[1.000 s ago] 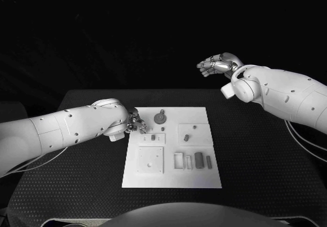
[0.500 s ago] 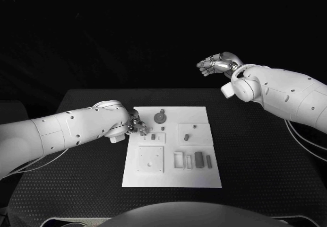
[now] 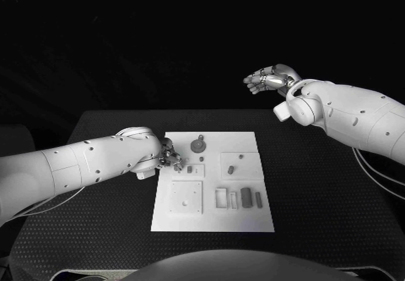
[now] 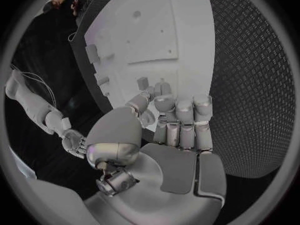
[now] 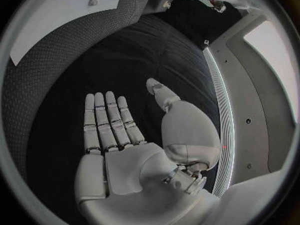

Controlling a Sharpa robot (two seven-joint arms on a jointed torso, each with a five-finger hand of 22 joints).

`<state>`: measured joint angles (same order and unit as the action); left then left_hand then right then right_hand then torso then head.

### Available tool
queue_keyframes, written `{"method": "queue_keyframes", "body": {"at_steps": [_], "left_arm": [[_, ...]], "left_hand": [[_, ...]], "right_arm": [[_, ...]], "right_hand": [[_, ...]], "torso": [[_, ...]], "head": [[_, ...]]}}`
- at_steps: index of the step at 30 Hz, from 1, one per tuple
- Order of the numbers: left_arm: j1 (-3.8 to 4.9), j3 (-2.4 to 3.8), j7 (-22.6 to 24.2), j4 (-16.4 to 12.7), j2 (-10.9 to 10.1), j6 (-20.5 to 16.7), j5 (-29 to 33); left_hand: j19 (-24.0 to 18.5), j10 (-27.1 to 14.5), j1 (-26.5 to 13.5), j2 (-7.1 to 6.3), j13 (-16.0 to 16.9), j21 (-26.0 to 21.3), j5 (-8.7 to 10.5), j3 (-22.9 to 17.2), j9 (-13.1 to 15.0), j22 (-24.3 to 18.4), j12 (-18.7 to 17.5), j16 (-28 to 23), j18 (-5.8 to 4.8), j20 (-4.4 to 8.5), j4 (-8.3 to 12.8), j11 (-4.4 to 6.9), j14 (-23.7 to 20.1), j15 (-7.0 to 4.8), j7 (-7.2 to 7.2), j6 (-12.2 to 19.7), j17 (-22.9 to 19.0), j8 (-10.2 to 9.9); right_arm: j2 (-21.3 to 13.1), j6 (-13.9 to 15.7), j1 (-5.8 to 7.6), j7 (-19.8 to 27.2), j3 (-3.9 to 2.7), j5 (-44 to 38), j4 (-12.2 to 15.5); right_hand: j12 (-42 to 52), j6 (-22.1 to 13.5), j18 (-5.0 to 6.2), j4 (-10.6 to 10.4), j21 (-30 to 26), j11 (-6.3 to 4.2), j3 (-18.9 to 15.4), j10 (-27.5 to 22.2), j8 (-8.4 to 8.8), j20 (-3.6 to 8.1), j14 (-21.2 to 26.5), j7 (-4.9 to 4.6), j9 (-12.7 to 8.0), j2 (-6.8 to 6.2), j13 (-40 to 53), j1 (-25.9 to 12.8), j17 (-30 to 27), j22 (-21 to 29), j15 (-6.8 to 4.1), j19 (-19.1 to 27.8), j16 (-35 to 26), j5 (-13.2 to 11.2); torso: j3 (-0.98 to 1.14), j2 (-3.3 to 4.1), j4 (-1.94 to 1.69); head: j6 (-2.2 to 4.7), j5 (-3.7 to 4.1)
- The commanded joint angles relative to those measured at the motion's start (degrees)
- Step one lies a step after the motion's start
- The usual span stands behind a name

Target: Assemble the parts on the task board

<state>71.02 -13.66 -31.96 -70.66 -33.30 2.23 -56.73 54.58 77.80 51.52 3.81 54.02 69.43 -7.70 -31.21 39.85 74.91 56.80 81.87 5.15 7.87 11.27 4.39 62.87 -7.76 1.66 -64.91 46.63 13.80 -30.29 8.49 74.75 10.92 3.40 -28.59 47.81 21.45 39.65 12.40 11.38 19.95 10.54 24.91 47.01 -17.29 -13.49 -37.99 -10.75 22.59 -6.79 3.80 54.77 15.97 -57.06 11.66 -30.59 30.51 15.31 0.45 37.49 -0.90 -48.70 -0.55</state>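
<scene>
The white task board (image 3: 244,140) lies mid-table, with small grey parts on it: a round one (image 3: 198,144) at the far end, a short one (image 3: 231,170) in the middle and a row of bars (image 3: 246,198) nearer me. My left hand (image 3: 170,157) hovers at the board's left edge with its fingers (image 4: 181,120) curled in. Its thumb and fingertips pinch a small part, next to another standing on the board (image 4: 156,30). My right hand (image 3: 270,79) is raised beyond the table's far right edge, its fingers (image 5: 106,120) straight and close together, holding nothing.
A square recessed block (image 3: 186,196) sits on the board's near left. Black table (image 3: 321,193) surrounds the board on all sides. In the right wrist view the board (image 5: 50,15) lies far off across the mat.
My left hand has slid a little toward the near side along the board's left edge. The right arm and the other parts have stayed put.
</scene>
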Motion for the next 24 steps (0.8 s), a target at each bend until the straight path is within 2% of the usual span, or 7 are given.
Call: {"method": "queue_keyframes", "body": {"at_steps": [1,24], "left_arm": [[-0.16,0.03,-0.04,-0.08,0.19,0.5,-1.21],[-0.57,0.03,-0.52,0.2,0.3,1.66,-2.43]], "left_hand": [[0.34,-0.08,-0.05,0.69,-0.11,0.31,0.01,-0.06,0.46,1.07,0.39,0.21,0.65,7.36,-0.2,0.5,3.12,-3.14,-0.08,-0.5,-0.09,1.23],[0.48,-0.03,-0.2,0.64,-0.34,0.55,0.05,-0.09,0.54,1.04,0.55,0.27,0.77,7.44,-0.37,0.62,3.3,-3.26,-0.2,-0.71,-0.26,1.4]], "right_arm": [[-0.03,-0.61,-0.01,0.37,-0.02,-0.02,0.12],[-0.13,-0.74,-0.03,0.38,-0.02,0.02,0.36]], "right_hand": [[-0.35,-0.23,-0.65,-0.27,-0.35,-0.04,-0.05,0.25,-0.27,0.21,0.11,-1.14,-0.09,-0.08,0.09,0.51,-0.07,-0.08,0.16,0.05,-0.24,0.11],[-0.43,-0.23,-0.66,-0.34,-0.44,-0.05,-0.06,0.29,-0.28,0.21,0.11,-1.14,-0.12,-0.09,0.09,0.5,-0.09,-0.14,0.16,0.02,-0.26,0.11]], "torso": [[0.03,0.04,0.02],[0.01,0.02,0.01]], "head": [[-0.11,0.04],[-0.48,0.05]]}}
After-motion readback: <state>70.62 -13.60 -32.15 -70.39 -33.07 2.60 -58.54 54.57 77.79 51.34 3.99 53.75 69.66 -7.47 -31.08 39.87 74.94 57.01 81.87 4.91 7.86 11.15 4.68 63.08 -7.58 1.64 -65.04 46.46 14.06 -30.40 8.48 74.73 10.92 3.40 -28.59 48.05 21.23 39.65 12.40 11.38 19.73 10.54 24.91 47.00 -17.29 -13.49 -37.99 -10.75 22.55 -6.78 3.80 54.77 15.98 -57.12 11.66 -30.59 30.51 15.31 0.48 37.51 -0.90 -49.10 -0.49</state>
